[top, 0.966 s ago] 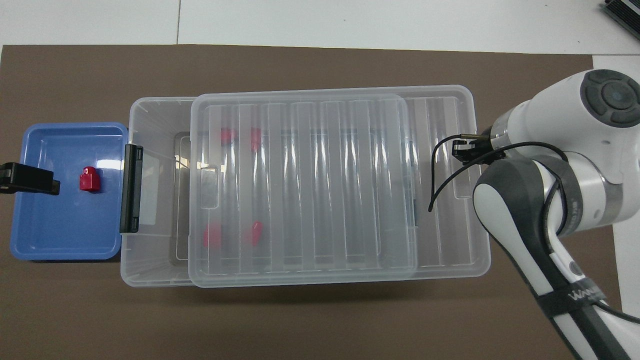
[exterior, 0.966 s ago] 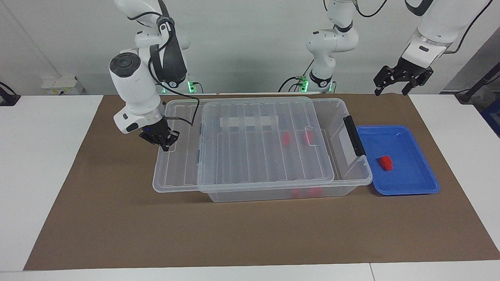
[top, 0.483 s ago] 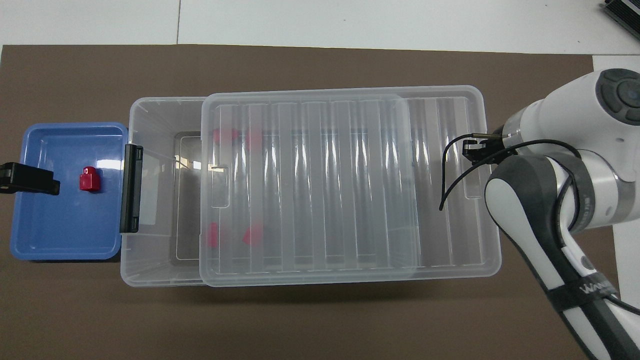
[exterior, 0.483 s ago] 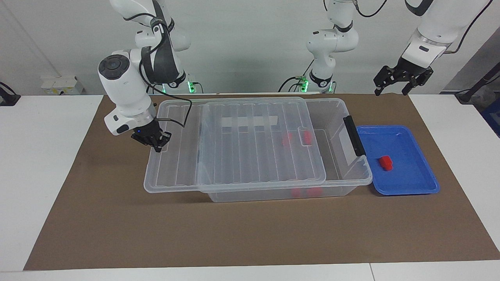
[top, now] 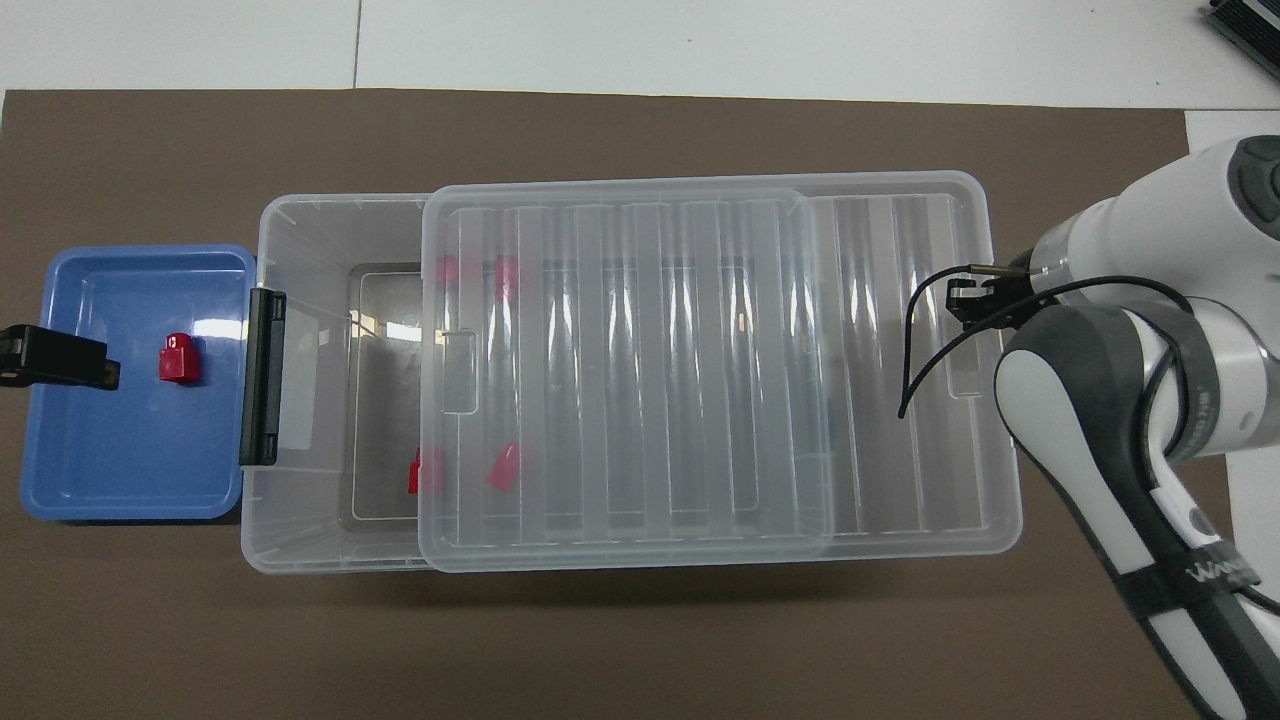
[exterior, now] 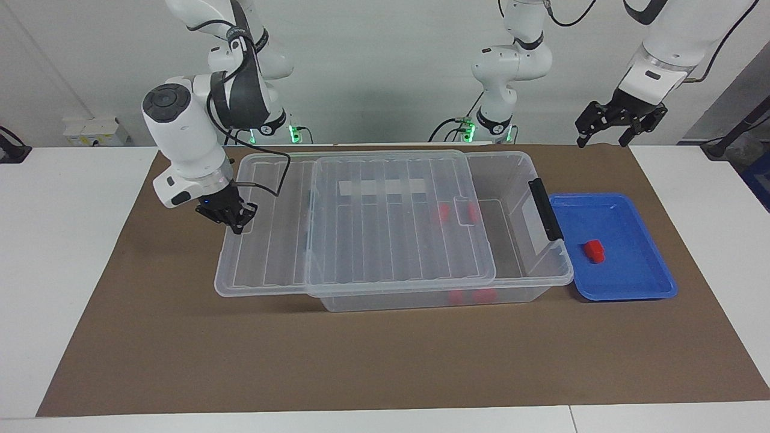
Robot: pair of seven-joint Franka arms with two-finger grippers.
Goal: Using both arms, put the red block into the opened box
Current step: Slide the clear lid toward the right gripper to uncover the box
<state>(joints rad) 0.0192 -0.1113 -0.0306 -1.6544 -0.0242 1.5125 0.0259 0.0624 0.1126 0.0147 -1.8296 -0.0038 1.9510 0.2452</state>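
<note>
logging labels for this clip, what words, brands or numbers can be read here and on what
"WAN...": white lettering on the dark band of the right arm, cut off where the band curves away; the rest cannot be read.
No print shows on the box, its lid, the blue tray or the red block.

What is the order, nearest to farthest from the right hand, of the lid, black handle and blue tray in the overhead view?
From the right hand:
1. Lid, its end under the hand.
2. Black handle, at the box's end toward the left arm.
3. Blue tray, beside that handle.
</note>
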